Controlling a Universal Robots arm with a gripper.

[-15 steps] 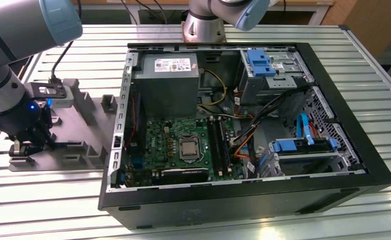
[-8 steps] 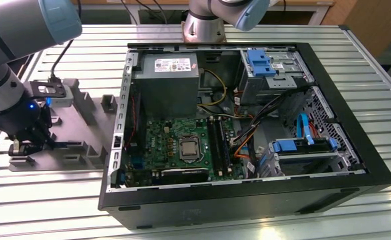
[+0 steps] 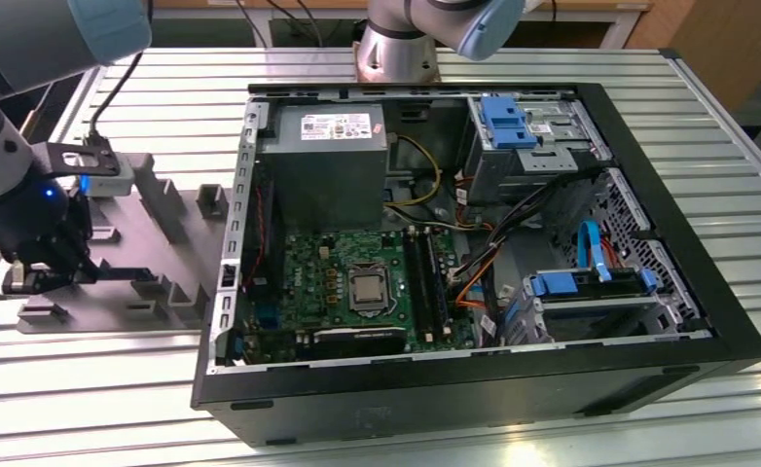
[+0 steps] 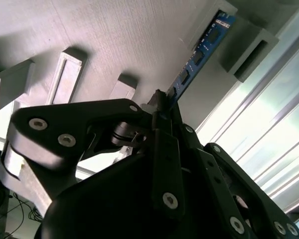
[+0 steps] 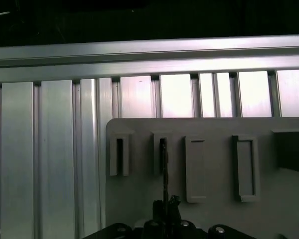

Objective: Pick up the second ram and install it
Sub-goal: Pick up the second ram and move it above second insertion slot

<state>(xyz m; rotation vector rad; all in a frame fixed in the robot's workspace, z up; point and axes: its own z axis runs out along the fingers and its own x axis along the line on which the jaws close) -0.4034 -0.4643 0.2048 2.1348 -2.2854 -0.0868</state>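
Jutting from clamped claw (image 4: 162, 105), second ram (image 4: 198, 54)

An open black computer case (image 3: 485, 394) lies on the slotted aluminium table (image 3: 95, 399), exposing a green motherboard (image 3: 315, 282), grey power supply (image 3: 322, 165) and blue drive brackets (image 3: 504, 122). A grey slotted fixture plate (image 3: 160, 209) sits beside it, toward the exterior view's left.

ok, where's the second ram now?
The second ram is clamped in the fingers at the grey holder tray, at the exterior view's left, beside the computer case.
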